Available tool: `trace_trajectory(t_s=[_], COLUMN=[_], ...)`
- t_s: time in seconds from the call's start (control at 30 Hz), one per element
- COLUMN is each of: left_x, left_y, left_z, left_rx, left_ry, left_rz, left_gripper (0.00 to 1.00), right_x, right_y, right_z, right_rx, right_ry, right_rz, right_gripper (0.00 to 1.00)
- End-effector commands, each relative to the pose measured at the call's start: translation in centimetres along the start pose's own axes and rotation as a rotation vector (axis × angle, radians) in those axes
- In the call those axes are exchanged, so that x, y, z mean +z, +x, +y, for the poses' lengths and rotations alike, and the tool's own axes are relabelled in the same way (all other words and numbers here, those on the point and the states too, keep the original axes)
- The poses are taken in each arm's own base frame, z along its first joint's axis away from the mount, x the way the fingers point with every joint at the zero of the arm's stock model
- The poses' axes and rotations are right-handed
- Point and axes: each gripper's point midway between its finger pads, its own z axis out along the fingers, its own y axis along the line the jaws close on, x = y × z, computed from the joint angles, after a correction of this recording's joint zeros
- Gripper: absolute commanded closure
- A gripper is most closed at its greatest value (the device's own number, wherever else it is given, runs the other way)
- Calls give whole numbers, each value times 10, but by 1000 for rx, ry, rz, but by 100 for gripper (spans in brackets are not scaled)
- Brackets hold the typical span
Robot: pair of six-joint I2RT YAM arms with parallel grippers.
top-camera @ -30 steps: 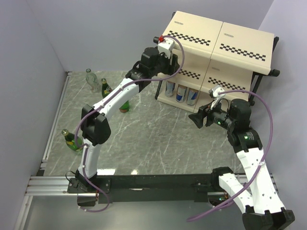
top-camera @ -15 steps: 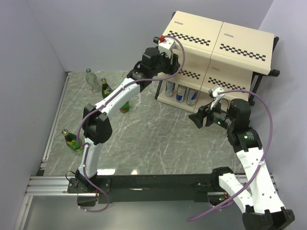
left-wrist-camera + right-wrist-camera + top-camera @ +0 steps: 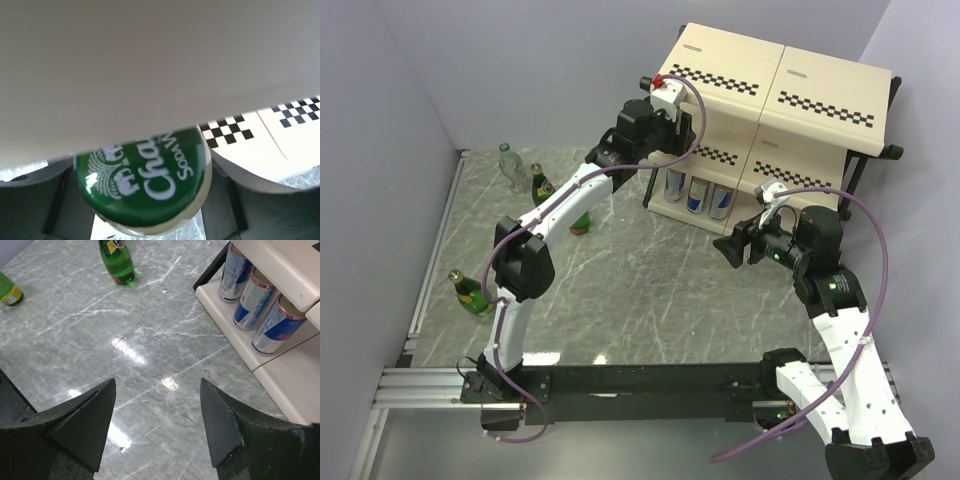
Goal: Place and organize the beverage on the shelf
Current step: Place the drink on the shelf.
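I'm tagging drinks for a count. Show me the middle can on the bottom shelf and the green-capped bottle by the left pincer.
middle can (image 3: 251,304), right wrist view, on its silver-and-blue side.
green-capped bottle (image 3: 142,192), left wrist view, on its green cap.

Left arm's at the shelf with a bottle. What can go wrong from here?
1. The green-capped bottle in the left gripper sits right under a cream shelf board. Lifting or tilting it could jam the cap against the board.
2. A green bottle stands just below the left forearm. A low retreat may topple it.
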Motion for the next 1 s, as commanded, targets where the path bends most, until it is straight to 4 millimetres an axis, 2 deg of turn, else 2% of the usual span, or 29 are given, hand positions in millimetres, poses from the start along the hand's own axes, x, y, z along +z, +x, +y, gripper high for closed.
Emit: trace_trajectory(t_s=[0.0,0.23,0.7,0.97], left_x=[-12,-9,-5,-6], left_y=[-83,-80,-76,-79], left_z=[-6,-5,-7,-8], left_rx=[7,-3,-14,-12], left_ry=[12,5,6,9], left_rz=[-230,-231,-233,-240], left_gripper=[65,54,44,41], right_x=[0,-1,0,-1], right_y=[-5,-5,-4,-5], right_z=[-3,-3,-4,-4], right_rx=[-19,-19,-19,-21], right_ry=[7,12,16,17], right_rz=[-19,-19,-17,-20], right_gripper=[25,25,25,25])
